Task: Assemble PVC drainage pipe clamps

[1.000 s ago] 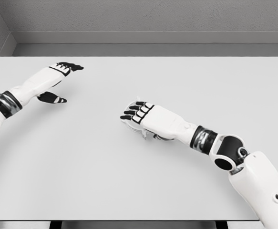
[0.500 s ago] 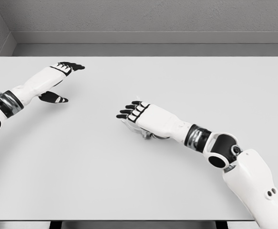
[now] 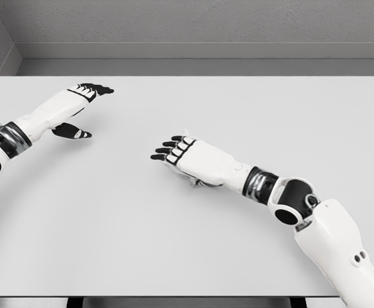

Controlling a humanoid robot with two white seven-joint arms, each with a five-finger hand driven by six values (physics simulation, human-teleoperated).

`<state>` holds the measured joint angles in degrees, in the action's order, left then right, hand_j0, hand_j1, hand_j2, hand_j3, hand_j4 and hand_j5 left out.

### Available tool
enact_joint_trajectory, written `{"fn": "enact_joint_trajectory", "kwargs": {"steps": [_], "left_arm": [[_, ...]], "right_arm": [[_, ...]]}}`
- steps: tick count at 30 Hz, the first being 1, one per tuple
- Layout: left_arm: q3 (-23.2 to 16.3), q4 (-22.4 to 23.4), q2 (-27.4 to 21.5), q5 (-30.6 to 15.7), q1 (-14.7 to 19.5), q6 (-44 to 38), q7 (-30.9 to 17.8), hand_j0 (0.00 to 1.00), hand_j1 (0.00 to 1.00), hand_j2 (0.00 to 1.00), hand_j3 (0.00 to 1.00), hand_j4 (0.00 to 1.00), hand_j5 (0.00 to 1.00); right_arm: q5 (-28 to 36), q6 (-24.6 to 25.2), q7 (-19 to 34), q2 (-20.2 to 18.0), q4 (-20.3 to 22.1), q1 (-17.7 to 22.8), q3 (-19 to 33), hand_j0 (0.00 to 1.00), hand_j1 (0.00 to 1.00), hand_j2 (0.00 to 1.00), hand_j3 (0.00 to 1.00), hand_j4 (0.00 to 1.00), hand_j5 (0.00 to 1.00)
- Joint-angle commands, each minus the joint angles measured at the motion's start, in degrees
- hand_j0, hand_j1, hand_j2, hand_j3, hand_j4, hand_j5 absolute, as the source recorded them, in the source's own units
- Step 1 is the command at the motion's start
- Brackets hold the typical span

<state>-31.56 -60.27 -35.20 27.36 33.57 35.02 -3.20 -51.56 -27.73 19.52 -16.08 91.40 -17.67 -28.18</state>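
A pale grey table [image 3: 193, 250] is being lit evenly — its far edge is being met by a darker strip of floor [image 3: 199, 67], backed by grey textured walls [image 3: 193, 22].

A wide, pale grey table [image 3: 193, 244] fills most of the head view, its far edge running straight below a grey back wall [image 3: 193, 22] and its near edge showing along the bottom of the picture. Near the middle of the top, a small whitish, partly see-through part [image 3: 198, 183] lies on the surface; most of it is covered from above, so its shape cannot be made out.
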Motion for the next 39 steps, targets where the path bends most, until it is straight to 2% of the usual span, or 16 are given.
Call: {"fn": "enact_joint_trajectory", "kwargs": {"steps": [1, 19, 22, 24, 27, 29, 31, 33, 36, 39], "left_arm": [[0.10, -0.02, -0.04, -0.38, 0.00, -0.02, 0.03, 1.00, 1.00, 1.00, 1.00, 1.00, 1.00], [0.10, -0.11, -0.04, -0.38, 0.00, -0.02, 0.03, 1.00, 1.00, 1.00, 1.00, 1.00, 1.00], [0.10, -0.02, -0.04, -0.38, 0.00, -0.02, 0.03, 1.00, 1.00, 1.00, 1.00, 1.00, 1.00], [0.01, -0.02, -0.04, -0.38, 0.00, -0.02, 0.03, 1.00, 1.00, 1.00, 1.00, 1.00, 1.00], [0.01, -0.11, -0.04, -0.38, 0.00, -0.02, 0.03, 1.00, 1.00, 1.00, 1.00, 1.00, 1.00], [0.01, -0.11, -0.04, -0.37, 0.00, -0.02, 0.03, 1.00, 1.00, 1.00, 1.00, 1.00, 1.00], [0.01, -0.11, -0.04, -0.38, 0.00, -0.02, 0.03, 1.00, 1.00, 1.00, 1.00, 1.00, 1.00], [0.01, -0.11, -0.04, -0.29, 0.09, -0.02, 0.03, 1.00, 1.00, 1.00, 1.00, 1.00, 1.00], [0.01, -0.11, -0.04, -0.29, 0.09, -0.02, 0.03, 1.00, 1.00, 1.00, 1.00, 1.00, 1.00], [-0.08, -0.11, 0.05, -0.29, 0.09, -0.02, 0.03, 1.00, 1.00, 1.00, 1.00, 1.00, 1.00]], "right_arm": [[0.32, 0.22, -0.01, 0.18, 0.01, 0.00, -0.12, 1.00, 1.00, 1.00, 1.00, 1.00, 1.00], [-0.21, 0.83, -0.09, 0.53, 0.27, -0.44, -0.47, 1.00, 1.00, 1.00, 1.00, 1.00, 1.00], [0.14, 0.74, -0.09, -0.61, 0.71, -0.26, -0.04, 1.00, 1.00, 1.00, 1.00, 1.00, 1.00], [0.49, 0.74, -0.09, -3.69, 3.87, 0.53, 0.75, 1.00, 1.00, 1.00, 1.00, 1.00, 1.00], [1.72, -0.05, 0.00, -7.99, 9.14, 4.57, 11.47, 1.00, 1.00, 1.00, 1.00, 1.00, 1.00], [7.17, -1.71, 0.00, -11.60, 9.67, 5.80, 21.05, 1.00, 1.00, 1.00, 1.00, 1.00, 1.00], [13.41, -2.59, 0.00, -16.08, 9.67, 6.15, 27.29, 1.00, 1.00, 1.00, 1.00, 1.00, 1.00], [15.61, -4.00, 0.00, -18.37, 9.50, 7.56, 30.28, 1.00, 1.00, 1.00, 1.00, 1.00, 1.00], [15.61, -6.46, 0.00, -18.37, 9.24, 10.72, 34.86, 1.00, 1.00, 1.00, 1.00, 1.00, 1.00], [15.52, -6.46, 0.00, -18.81, 9.15, 11.16, 35.39, 1.00, 1.00, 1.00, 1.00, 1.00, 1.00]]}}
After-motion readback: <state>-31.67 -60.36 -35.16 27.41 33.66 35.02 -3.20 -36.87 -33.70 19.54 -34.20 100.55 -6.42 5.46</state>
